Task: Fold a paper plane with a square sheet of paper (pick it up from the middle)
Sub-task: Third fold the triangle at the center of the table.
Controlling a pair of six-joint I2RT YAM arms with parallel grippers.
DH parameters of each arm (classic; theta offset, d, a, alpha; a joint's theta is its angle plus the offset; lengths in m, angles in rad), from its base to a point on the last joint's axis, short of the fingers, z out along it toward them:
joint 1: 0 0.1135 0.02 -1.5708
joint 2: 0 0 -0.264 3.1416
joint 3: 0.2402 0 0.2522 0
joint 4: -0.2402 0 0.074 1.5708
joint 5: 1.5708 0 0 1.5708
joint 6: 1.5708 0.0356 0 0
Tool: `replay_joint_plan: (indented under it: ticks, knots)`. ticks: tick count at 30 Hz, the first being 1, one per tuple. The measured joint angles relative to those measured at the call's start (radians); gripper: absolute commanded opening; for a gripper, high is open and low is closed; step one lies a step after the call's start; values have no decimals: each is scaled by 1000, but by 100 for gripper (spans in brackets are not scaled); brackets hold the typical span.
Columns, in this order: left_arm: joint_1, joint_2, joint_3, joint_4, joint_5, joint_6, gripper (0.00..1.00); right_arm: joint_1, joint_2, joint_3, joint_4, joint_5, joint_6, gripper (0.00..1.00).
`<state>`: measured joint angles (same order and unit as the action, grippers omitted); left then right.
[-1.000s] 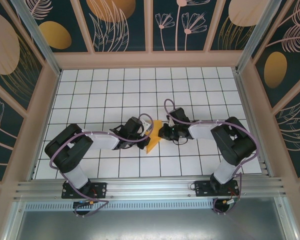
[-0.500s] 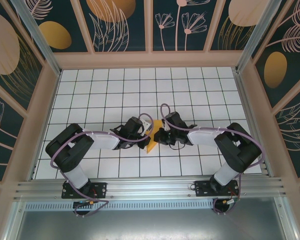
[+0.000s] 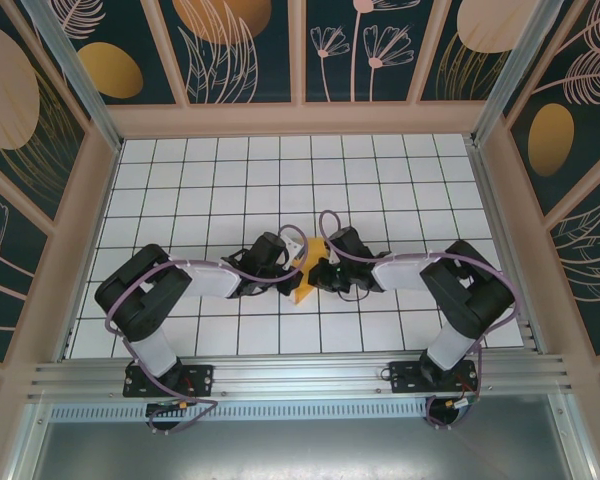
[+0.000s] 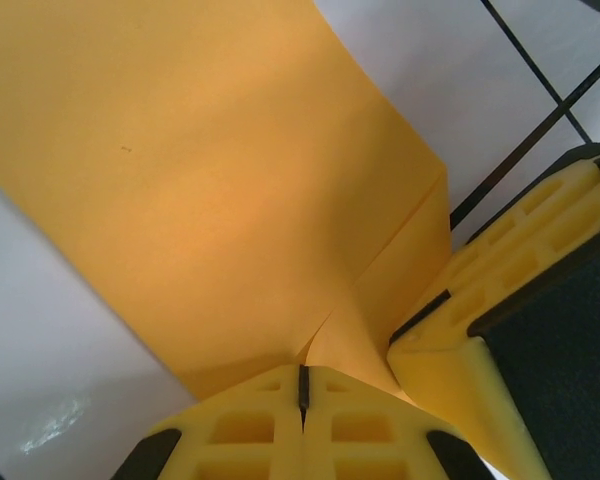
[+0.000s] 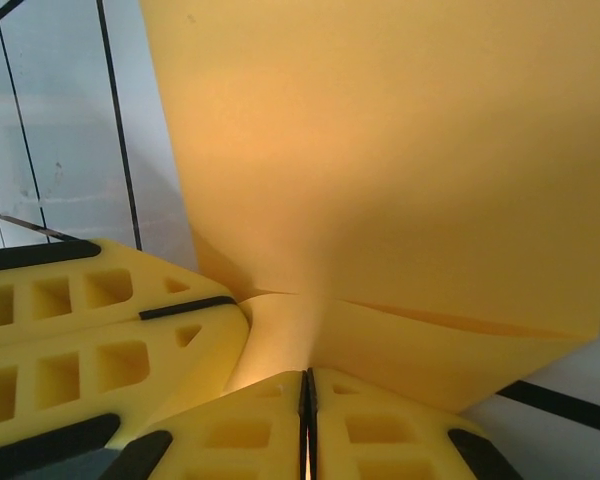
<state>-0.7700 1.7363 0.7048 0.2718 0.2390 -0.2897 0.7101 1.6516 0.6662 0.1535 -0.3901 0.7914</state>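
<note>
Our right gripper [image 5: 307, 388] has moved in beside the left gripper [image 4: 302, 385]. Both now pinch the creased orange paper [image 3: 304, 286], so the next fold looks ready.

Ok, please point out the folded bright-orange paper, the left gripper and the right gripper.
folded bright-orange paper [image 4: 230, 180]: left wrist view, its flat face.
left gripper [image 4: 302, 382]: left wrist view, between its closed fingertips.
right gripper [image 5: 307, 386]: right wrist view, between its closed fingertips.
</note>
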Motion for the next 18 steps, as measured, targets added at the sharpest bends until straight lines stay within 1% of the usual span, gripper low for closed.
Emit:
replay_joint_plan:
  ticks: [7,13,18]
  knots:
    - [31,29,3,51,65,-23,0,2,-103,-35,4,5,10,13]
    - [39,43,5,76,91,-30,0,18,-101,-53,25,5,35,13]
    - [45,45,5,77,96,-30,0,18,-71,-54,63,3,50,13]
